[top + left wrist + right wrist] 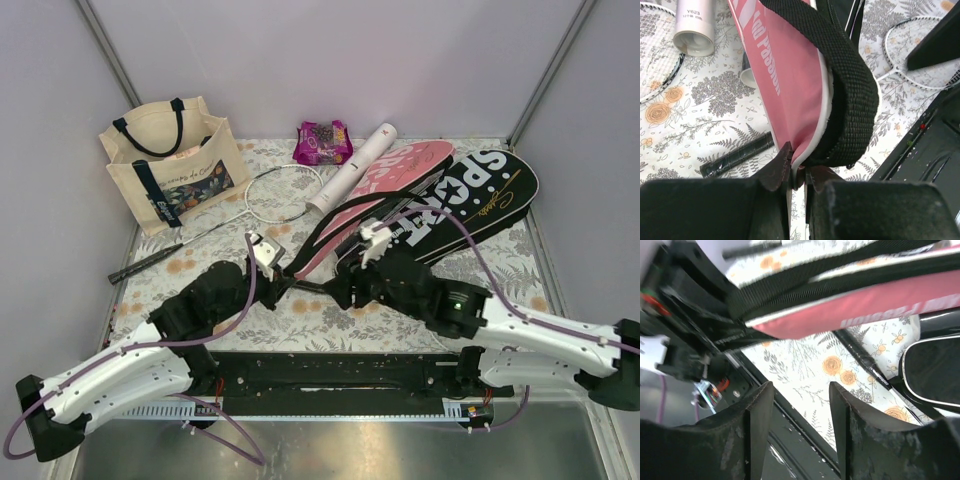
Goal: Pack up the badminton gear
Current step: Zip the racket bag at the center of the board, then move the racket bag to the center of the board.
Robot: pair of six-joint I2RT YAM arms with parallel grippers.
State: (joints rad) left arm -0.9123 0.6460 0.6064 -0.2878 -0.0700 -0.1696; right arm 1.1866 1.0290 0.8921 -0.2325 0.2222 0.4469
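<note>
The left gripper (797, 172) is nipped narrow on the near edge of the pink cover (395, 172), with the white-piped hem caught between its 2 fingers. From that pinch the cover slopes down and runs away to the far right, ending beside the black cover (480, 190) with "SPORT" in big white letters. A black webbing strap (850, 95) loops over the pink cover's right side, just above the grip.

The right gripper (800, 390) stands open with nothing between its fingers. It hangs beside the raised pink cover, over the floral table (500, 280), with the rounded end of the black cover to one side of it.

A white tube (352, 165) lies slantwise against the left side of the pink cover. Its near end touches the strung head of a racket (283, 193) whose thin shaft runs off to the near left and ends in a dark handle. The left wrist view shows the head of a 2nd racket (912, 60) flat on the table on the other side of the pink cover. I cannot tell whose the dark handle is that lies by the left gripper.

At the far left a cream tote (165, 170) with navy handles stands upright. A purple-pink snack packet (322, 142) sits against the far wall, between the tote and the tube's far end.
</note>
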